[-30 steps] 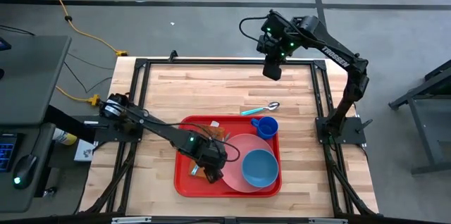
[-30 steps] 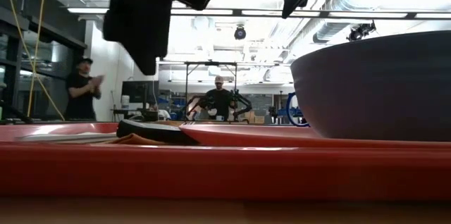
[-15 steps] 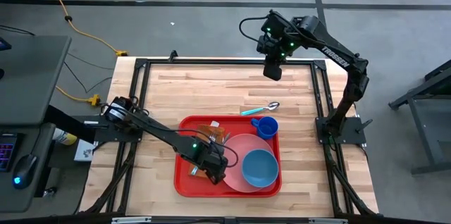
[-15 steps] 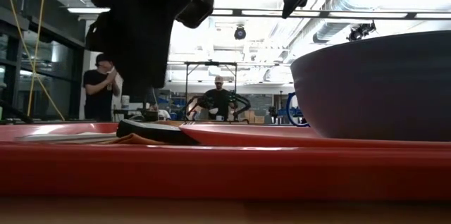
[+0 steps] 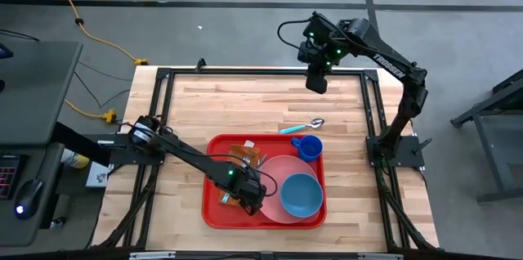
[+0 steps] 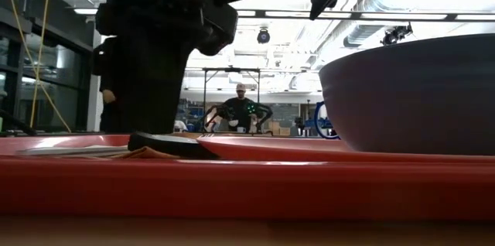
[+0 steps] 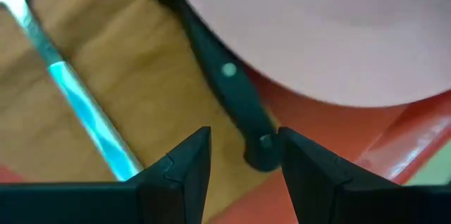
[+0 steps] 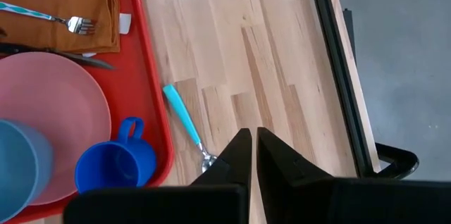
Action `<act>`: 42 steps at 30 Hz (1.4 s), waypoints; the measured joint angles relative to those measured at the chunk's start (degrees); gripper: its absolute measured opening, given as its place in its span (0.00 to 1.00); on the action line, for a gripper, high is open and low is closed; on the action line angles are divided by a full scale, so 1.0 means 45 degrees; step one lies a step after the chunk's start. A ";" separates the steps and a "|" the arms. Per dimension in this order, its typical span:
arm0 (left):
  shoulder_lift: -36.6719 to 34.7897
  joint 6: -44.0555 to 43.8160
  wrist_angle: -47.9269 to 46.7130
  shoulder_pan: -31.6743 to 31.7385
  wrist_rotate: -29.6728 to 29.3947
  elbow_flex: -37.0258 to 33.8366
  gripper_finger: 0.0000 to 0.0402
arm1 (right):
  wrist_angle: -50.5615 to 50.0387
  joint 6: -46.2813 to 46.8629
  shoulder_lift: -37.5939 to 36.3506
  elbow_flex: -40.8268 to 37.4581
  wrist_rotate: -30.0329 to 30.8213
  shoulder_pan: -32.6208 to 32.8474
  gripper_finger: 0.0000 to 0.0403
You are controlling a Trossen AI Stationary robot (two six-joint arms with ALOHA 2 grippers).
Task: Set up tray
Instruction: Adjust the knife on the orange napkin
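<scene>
The red tray (image 5: 214,211) lies near the table's near edge and carries a pink plate (image 5: 274,180), a blue bowl (image 5: 301,196), a blue mug (image 5: 308,147) and a brown napkin (image 5: 243,154) with a teal-handled fork (image 7: 84,108). A black-handled knife (image 7: 225,94) lies on the napkin, its blade end in the open beside the plate's rim. My left gripper (image 7: 243,162) is open and low over the tray, its fingers on either side of the handle's free end. My right gripper (image 5: 316,85) is shut, raised over the table's far edge. My left gripper comes from above with its fingers on either side of the knife handle's free end (image 7: 258,155). One finger (image 7: 310,171) stands right beside that end; I cannot tell whether it touches. The knife lies flat on the napkin.
A teal-handled spoon (image 5: 301,127) lies on the bare wood just beyond the tray's far right corner. A black frame (image 5: 261,72) runs around the table. In the low view the bowl (image 6: 410,91) fills the right side, and people stand in the room behind.
My left gripper has come down toward the tray and the knife, from well above the tray's rim to just over it. A person in the room behind has walked out of sight behind that arm. My right arm has kept still.
</scene>
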 joint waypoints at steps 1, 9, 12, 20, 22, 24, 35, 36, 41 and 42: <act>0.0073 -0.0033 0.0283 0.0000 0.0042 0.0033 0.49 | 0.0020 0.0000 0.0000 0.0000 -0.0006 0.0000 0.00; 0.0206 -0.0031 0.0169 0.0000 0.0065 0.0015 0.49 | 0.0102 -0.0008 0.0000 0.0000 -0.0008 0.0000 0.00; 0.0212 -0.0028 0.0094 0.0000 0.0050 0.0018 0.48 | 0.0102 -0.0010 0.0000 0.0000 -0.0005 0.0000 0.00; 0.0212 0.0011 -0.0394 0.0000 0.0050 0.0025 0.34 | 0.0097 -0.0010 0.0000 0.0000 0.0000 0.0000 0.00; 0.0212 0.0032 -0.0385 0.0000 0.0036 0.0025 0.27 | 0.0097 -0.0005 0.0000 0.0000 0.0000 0.0000 0.00; 0.0208 0.0055 -0.0380 0.0000 0.0036 0.0025 0.20 | 0.0097 -0.0010 0.0000 0.0000 0.0000 0.0000 0.00; 0.0174 0.0053 -0.0481 0.0000 -0.0037 0.0035 0.07 | 0.0102 -0.0019 0.0000 0.0000 0.0001 0.0000 0.00; 0.0174 0.0050 -0.0517 0.0000 -0.0084 0.0035 0.07 | 0.0102 -0.0019 0.0000 0.0000 0.0005 0.0000 0.00; 0.0174 -0.0185 -0.0975 -0.0010 -0.0453 0.0035 0.02 | 0.0107 -0.0024 0.0000 0.0000 0.0005 -0.0003 0.00; 0.0174 -0.0213 -0.1066 -0.0007 -0.0497 0.0035 0.02 | 0.0107 -0.0024 0.0000 0.0000 0.0005 0.0000 0.00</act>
